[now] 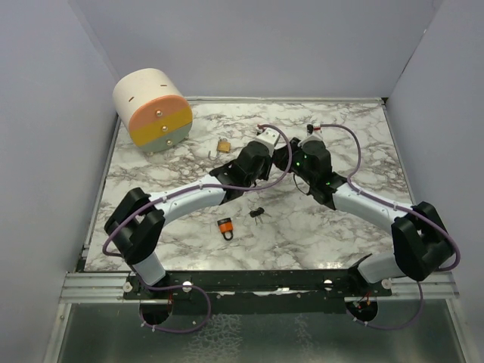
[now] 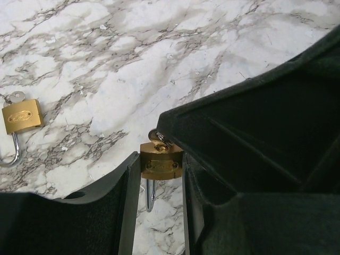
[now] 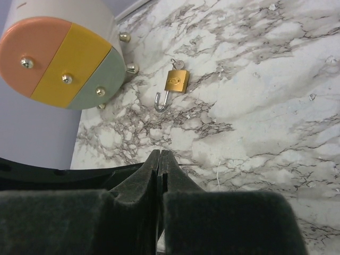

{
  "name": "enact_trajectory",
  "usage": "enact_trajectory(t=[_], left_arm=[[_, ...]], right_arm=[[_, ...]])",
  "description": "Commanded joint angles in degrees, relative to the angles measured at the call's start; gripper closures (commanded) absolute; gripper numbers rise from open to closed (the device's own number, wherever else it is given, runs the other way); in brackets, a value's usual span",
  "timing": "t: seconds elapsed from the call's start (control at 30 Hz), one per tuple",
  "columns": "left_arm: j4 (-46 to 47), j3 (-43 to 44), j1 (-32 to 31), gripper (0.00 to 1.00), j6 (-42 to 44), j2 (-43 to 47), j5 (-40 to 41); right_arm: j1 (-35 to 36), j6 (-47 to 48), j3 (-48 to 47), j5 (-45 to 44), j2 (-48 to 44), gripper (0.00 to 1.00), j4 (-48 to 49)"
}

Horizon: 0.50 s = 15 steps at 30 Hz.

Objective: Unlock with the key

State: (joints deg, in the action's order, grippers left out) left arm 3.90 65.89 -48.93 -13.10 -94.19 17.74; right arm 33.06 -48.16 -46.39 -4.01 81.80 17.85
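Just right of the cream cylinder with a peach, yellow and sage-green striped face (image 1: 151,110), and nearer the arm bases than it, two black robot grippers meet above a white marble-patterned table (image 1: 302,242). The left gripper (image 2: 161,159) clamps a small brass padlock (image 2: 161,166) by the sides of its body, one padded finger on each flank. A silver shackle leg shows below the body, between the fingers. A silver key (image 2: 158,139) stands in the padlock's keyhole end, and the tip of the right gripper (image 3: 160,155) sits right against the key's head. That gripper's jaws are pressed fully together. The right wrist camera shows nothing between them, so whether they actually pinch the key cannot be told. Between the cylinder and the two grippers lies a second brass padlock (image 1: 223,145), flat on the marble with its shackle swung open and a pale key at its base. It is clear of both arms. Farther from the cylinder, toward the arm bases, an orange padlock (image 1: 225,227) rests on the table. A small bunch of black keys (image 1: 259,212) lies just beside that lock, on the side away from the cylinder.
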Motion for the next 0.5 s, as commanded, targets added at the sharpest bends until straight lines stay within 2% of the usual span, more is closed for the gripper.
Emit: enact_trajectory(t=[0.0, 0.07, 0.13, 0.23, 0.47], left_arm=[[3.0, 2.9, 0.7, 1.00, -2.8, -0.7, 2.4], [1.9, 3.0, 1.1, 1.00, -4.1, -1.4, 1.6], [0.5, 3.2, 1.8, 1.00, -5.7, -2.1, 0.4], [-0.3, 2.3, 3.3, 1.00, -7.8, -2.7, -1.7], [-1.1, 1.0, 6.6, 1.00, -11.5, -4.2, -5.1]], right_arm=[[2.2, -1.0, -0.6, 5.1, -0.1, 0.99, -2.6], [2.2, -0.6, -0.3, 4.8, -0.5, 0.95, -1.7], [1.9, 0.0, -0.2, 4.1, -1.0, 0.83, -1.4], [1.0, 0.9, 0.0, 2.6, -2.1, 0.70, -1.0], [-3.1, 4.9, 0.4, 0.4, -4.7, 0.55, -3.0]])
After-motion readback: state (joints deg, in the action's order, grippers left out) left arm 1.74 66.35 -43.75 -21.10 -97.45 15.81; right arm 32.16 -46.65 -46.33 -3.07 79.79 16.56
